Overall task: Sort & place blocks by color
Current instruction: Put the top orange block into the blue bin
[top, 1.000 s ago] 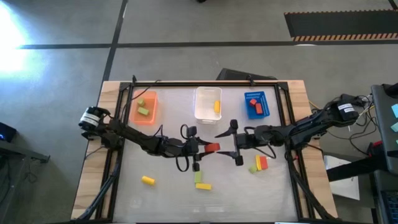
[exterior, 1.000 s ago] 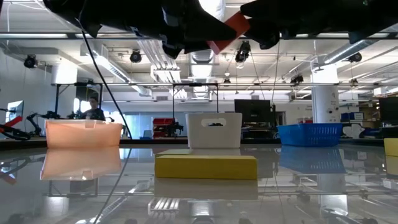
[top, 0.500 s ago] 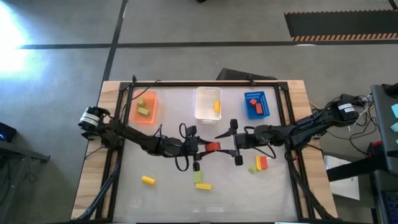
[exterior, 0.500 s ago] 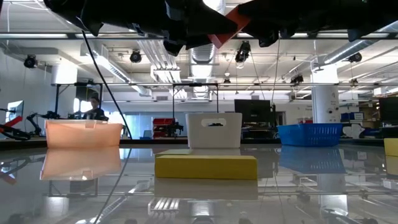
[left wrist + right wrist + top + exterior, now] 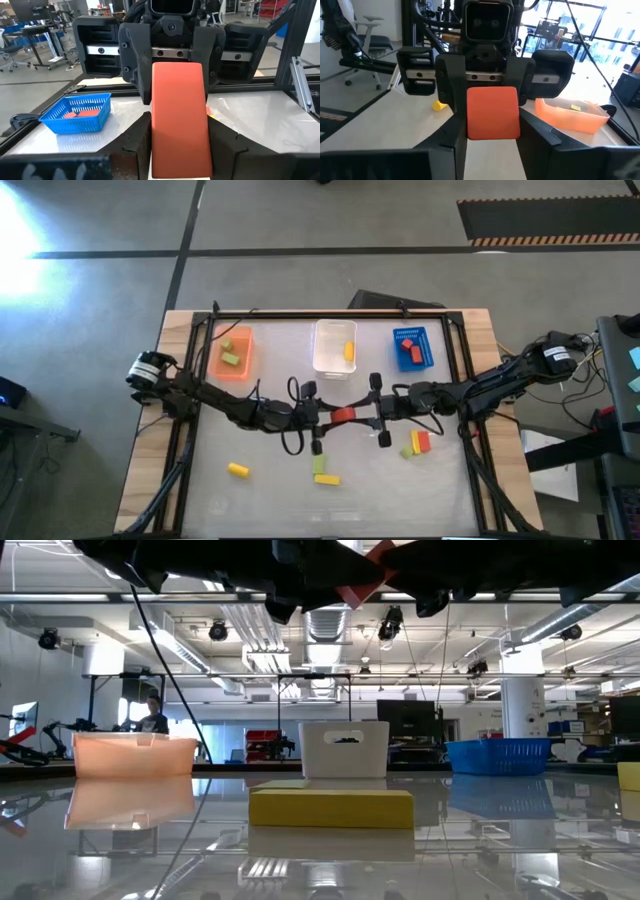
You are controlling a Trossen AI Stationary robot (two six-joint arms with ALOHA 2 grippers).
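Observation:
A red block [image 5: 343, 416] hangs above the middle of the table, held from both ends. My left gripper [image 5: 322, 418] reaches it from the table's left and is shut on its left end. My right gripper [image 5: 372, 413] reaches it from the right and is shut on its right end. In the left wrist view the block [image 5: 179, 115] runs from my own fingers to the other gripper's. Loose on the table lie a yellow block [image 5: 237, 470], a green block [image 5: 319, 464] and another yellow one [image 5: 327, 479]. A green, yellow and red cluster [image 5: 418, 443] lies at the right. My left gripper pinches the red block's two long sides at its left end [image 5: 160, 147] between its two fingers. The fingers come level from the table's left and lie along the block. The block sits level, clear of the table. My right gripper pinches the same block's two sides at its right end [image 5: 475, 131] between its two fingers. The fingers come level from the table's right, along the block, facing the left gripper's.
Along the far edge stand an orange bin [image 5: 233, 354] holding green blocks, a clear bin [image 5: 334, 347] holding a yellow block and a blue bin [image 5: 411, 348] holding red blocks. A black frame [image 5: 330, 313] rims the table. In the low view, a yellow block [image 5: 331, 808] lies nearest.
My right gripper has shut on the red block's free end. My left gripper has kept its hold. The block has stayed clear above the table's middle.

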